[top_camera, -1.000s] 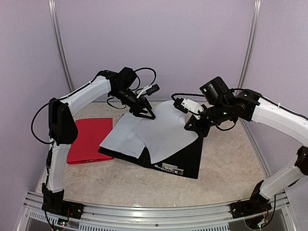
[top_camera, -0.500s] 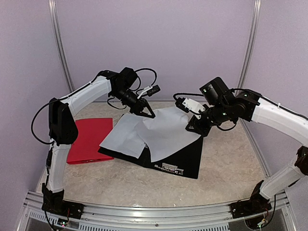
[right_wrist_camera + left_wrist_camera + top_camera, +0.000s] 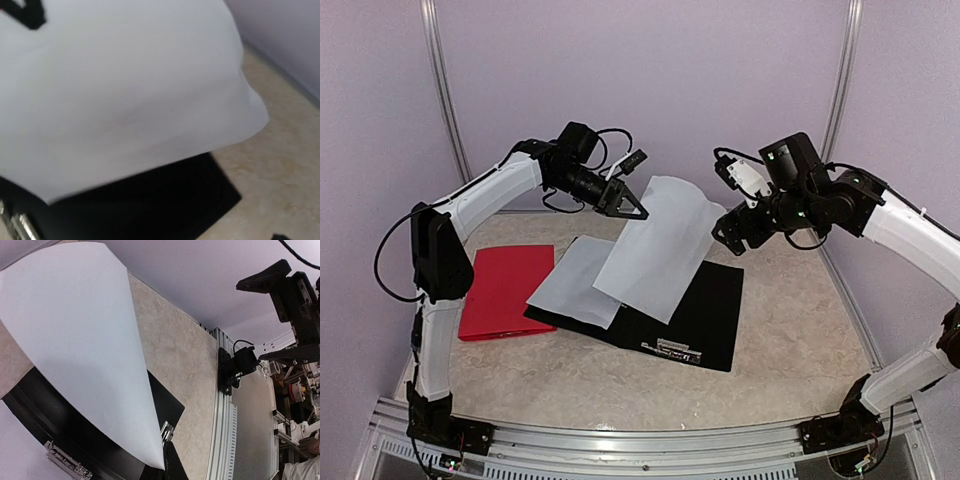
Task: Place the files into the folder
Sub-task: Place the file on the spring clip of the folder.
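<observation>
Pinches the far corner of a white paper sheet (image 3: 655, 245) between the left fingers (image 3: 630, 208), shut tight on it. Holds that sheet in the air above the table (image 3: 790, 340), sloping down and toward the near side from the pinched corner, with its lower edge over the black folder (image 3: 695, 315). Overlaps, as seen from the top camera, the right edge of a second sheet (image 3: 570, 285). Shows no print on the raised sheet's visible face.

Spreads the right fingers (image 3: 732, 235) wide apart, just beside the raised sheet's right edge and gripping nothing. Cannot tell whether a fingertip brushes the paper there.

Shows the second sheet lying flat on the left part of the black folder, blank side up. Shows the black folder itself flat on the middle of the table, with a small white label near its front edge and a metal clip (image 3: 65, 462) on its upper face. From the right wrist, fills most of the view with the raised sheet, blurred, and the black folder below it.

Shows a red folder (image 3: 505, 290) closed and flat on the table, just left of the black folder, under the left arm.
</observation>
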`<state>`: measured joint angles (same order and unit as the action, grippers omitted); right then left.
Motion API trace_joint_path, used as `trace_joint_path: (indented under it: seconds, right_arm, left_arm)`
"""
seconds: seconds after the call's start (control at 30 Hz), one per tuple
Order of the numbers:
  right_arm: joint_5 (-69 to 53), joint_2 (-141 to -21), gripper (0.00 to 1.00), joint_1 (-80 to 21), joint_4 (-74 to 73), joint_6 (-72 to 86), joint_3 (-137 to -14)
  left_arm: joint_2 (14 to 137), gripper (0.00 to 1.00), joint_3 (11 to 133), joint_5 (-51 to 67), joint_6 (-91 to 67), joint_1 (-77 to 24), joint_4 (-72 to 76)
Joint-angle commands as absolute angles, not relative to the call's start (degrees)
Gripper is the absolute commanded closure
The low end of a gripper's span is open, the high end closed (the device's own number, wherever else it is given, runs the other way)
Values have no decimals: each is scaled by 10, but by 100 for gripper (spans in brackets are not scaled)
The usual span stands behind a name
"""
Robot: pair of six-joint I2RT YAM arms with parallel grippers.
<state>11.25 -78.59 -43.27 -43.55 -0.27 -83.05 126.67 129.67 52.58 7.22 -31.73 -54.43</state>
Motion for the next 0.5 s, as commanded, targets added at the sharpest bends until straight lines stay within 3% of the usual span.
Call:
trace_joint_path:
  seconds: [0.0, 0.2, 0.47]
  right_arm:
    - [139, -760, 5, -417, -428, 43, -839]
    - [136, -761, 6, -416, -423, 51, -822]
    - [125, -786, 6, -415, -415, 50, -820]
  left_arm:
    - [1262, 100, 1281, 574, -132, -300, -422]
    - [1318, 100, 1210, 586, -305, -284, -310]
    - [1396, 100, 1163, 530, -364, -307, -301]
